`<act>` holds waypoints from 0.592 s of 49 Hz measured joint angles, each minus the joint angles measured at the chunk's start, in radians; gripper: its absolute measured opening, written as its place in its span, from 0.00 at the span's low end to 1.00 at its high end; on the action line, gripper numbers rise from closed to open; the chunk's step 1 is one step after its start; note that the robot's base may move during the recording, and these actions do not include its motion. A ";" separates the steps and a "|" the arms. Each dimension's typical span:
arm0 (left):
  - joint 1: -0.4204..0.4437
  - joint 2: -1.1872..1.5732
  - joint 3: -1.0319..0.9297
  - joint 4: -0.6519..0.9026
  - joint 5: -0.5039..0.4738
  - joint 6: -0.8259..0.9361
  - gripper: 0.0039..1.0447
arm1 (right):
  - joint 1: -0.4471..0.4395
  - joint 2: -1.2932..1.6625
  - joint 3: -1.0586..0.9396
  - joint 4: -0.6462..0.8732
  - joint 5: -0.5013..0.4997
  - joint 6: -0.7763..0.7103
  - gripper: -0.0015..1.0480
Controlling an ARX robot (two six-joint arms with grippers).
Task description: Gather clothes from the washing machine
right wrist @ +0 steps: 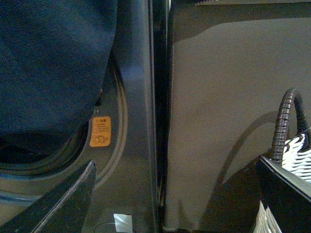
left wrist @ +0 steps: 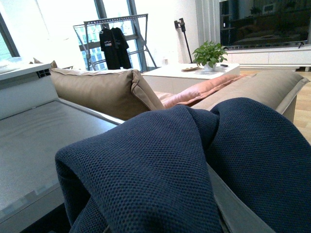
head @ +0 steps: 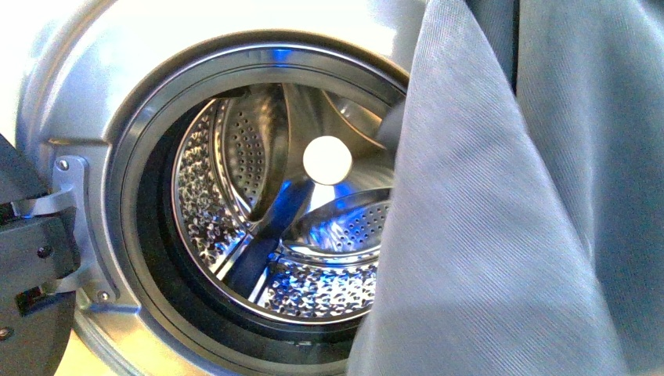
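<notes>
Between the two black fingers of the right claw point(right wrist: 176, 162) there is only open space: they stand wide apart and empty. That arm points along the front panel of the silver-grey front-loading washing machine point(head: 86, 86), close to the panel's side edge. There a small orange label point(right wrist: 100, 131) sits beside the rim of the door opening. Just beside one finger stands a grey-and-white woven basket point(right wrist: 299, 153) with a black ribbed handle.

The left claw lies hidden under the soft navy woven garment point(left wrist: 160, 165), so I cannot tell whether it grips. That wrist is held high, level with a flat grey surface point(left wrist: 34, 141), and faces a tan sofa point(left wrist: 107, 90) and a metal drying rack point(left wrist: 114, 29).

Seen from the front, the garment hangs outside the drum mouth as a grey-blue curtain covering its right side. The perforated steel drum point(head: 227, 219) gleams to its left.
</notes>
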 joint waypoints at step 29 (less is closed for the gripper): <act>-0.007 0.001 0.002 0.000 0.004 -0.008 0.13 | -0.394 0.243 0.002 0.577 -0.770 0.522 0.93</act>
